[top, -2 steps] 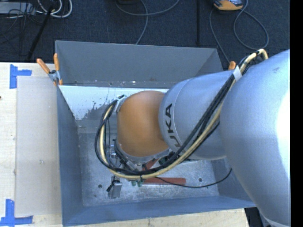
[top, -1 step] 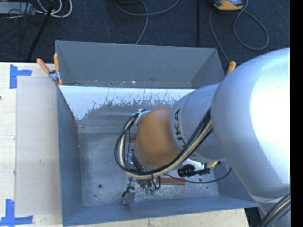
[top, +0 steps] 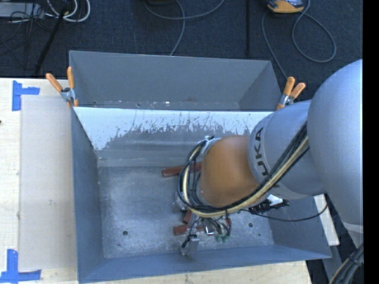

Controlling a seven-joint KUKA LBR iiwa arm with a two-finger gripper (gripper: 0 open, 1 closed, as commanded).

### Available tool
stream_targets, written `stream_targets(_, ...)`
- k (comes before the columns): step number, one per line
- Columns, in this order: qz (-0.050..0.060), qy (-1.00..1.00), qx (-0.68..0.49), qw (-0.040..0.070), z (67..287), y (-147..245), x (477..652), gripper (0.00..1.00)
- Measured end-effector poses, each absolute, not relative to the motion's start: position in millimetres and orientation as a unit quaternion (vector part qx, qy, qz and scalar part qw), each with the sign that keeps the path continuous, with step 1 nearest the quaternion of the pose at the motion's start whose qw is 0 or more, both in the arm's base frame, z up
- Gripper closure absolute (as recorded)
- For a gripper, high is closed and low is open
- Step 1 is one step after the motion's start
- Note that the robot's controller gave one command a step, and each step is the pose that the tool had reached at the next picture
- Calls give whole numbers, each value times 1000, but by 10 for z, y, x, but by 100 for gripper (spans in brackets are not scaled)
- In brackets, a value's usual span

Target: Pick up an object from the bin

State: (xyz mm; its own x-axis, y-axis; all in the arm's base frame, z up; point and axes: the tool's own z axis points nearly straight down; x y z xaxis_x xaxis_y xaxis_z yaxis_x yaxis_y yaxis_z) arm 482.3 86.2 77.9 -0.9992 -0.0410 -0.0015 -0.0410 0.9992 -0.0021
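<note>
Grey metal bin (top: 89, 218), and the gripper (top: 189, 245) is down low by its near wall, right beside a small reddish-brown block (top: 180, 230) on the bin floor. Can't tell if the gripper is wide or narrow. Another reddish-brown strip (top: 172, 172) lies further back.

Black letters (top: 258, 154) stand on the grey casing of the arm (top: 296, 141) over the bin (top: 118, 176), just beside its orange cover (top: 228, 170). They run sideways up the casing. The part that shows reads "UKA".
</note>
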Motion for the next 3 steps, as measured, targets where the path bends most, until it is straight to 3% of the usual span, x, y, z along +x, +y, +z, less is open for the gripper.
stream_targets(1, 0, 1000, -20, -1, 772, 877, 4813, 100)
stream_targets(2, -1, 1000, -13, 1, 1099, 593, 4788, 100)
stream_targets(3, 1, 1000, -24, 4, 1677, 882, 5083, 100)
